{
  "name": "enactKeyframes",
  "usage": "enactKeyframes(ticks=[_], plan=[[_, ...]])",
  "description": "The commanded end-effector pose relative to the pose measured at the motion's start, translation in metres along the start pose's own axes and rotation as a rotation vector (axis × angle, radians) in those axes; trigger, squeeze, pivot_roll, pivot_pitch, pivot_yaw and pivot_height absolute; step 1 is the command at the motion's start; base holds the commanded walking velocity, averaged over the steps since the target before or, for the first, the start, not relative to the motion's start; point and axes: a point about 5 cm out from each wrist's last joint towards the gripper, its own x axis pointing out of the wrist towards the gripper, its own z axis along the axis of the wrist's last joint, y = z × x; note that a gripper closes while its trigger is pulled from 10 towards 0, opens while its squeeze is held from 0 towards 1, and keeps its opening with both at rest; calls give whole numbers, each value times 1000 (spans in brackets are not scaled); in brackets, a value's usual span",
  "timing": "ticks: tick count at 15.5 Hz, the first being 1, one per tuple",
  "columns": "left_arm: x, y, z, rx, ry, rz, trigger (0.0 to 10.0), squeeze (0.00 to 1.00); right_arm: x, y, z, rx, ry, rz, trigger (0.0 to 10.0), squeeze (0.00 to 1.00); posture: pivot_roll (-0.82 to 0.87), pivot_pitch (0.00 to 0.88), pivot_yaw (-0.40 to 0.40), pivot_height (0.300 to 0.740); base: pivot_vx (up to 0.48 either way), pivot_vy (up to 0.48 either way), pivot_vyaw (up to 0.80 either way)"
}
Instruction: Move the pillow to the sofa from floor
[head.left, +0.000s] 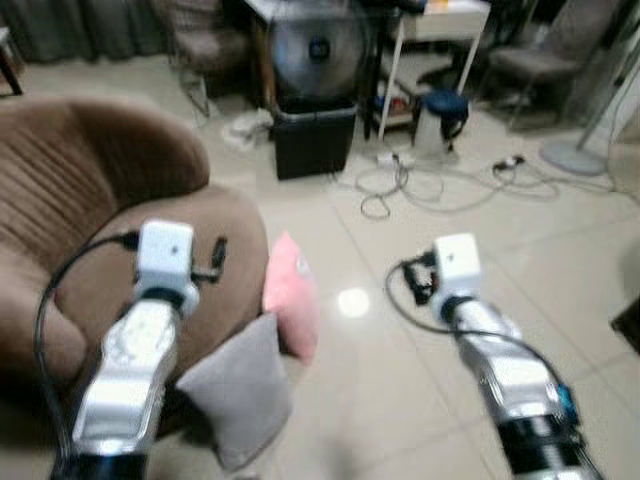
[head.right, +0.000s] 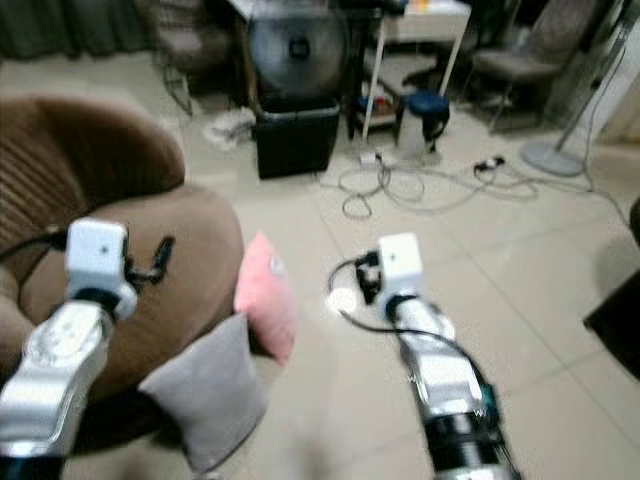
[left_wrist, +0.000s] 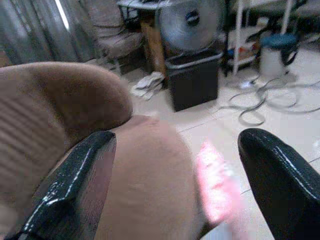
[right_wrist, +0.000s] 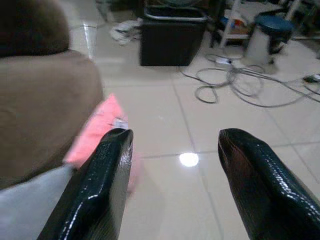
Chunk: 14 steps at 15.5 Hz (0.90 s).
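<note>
**Two pillows wait on the floor by the sofa**

A pink pillow (head.left: 291, 295) stands on its edge on the floor (head.left: 420, 330). It leans on the front of the brown sofa (head.left: 90, 220). A gray pillow (head.left: 238, 385) leans there too, just beside the pink one and closer to the robot. Neither pillow is on the sofa seat yet, so the job looks like it has not started.

The left gripper (left_wrist: 175, 185) is up over the sofa seat. Its two black fingers (left_wrist: 75, 185) are wide apart and hold nothing. The right gripper (right_wrist: 172, 185) is out over the bare floor. Its fingers (right_wrist: 100, 185) are wide apart too, with nothing between them.

The pillows sit between the two arms, lower down than both grippers. From the left gripper, the pink pillow lies ahead and off to the robot's right, past the sofa's edge. From the right gripper, it lies ahead and off to the robot's left. Both grippers look near it, and I cannot tell which is closer. The pink pillow is tall and thin, with its long side going up and tilting back onto the sofa.

I think a gripper must go down and pinch the thin top edge. The pillow is soft, so it may flop or slip.

Farther off are a black bin (head.left: 313, 140), a fan (head.left: 318, 50) and cables (head.left: 420, 185).
</note>
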Motion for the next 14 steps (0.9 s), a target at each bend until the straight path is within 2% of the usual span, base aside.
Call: enactKeyframes(ticks=[1,10,12,14], plan=[[1,-2,0,0,-5,-10,10000,0,0,-5,4,-15,-18,-7,10000,0,45,0,-16,740,0,352,0],[1,-5,0,6,-9,-17,10000,0,2,-5,3,-25,-16,1,10000,0,48,0,-21,740,0,352,0],[1,-6,3,3,-30,-20,10000,0,2,-5,4,-28,-17,1,10000,0,48,0,-21,740,0,0,0],[2,-9,4,44,-29,-38,10000,0,2,-4,4,-37,-22,6,10000,0,48,0,-21,740,0,-480,0]])
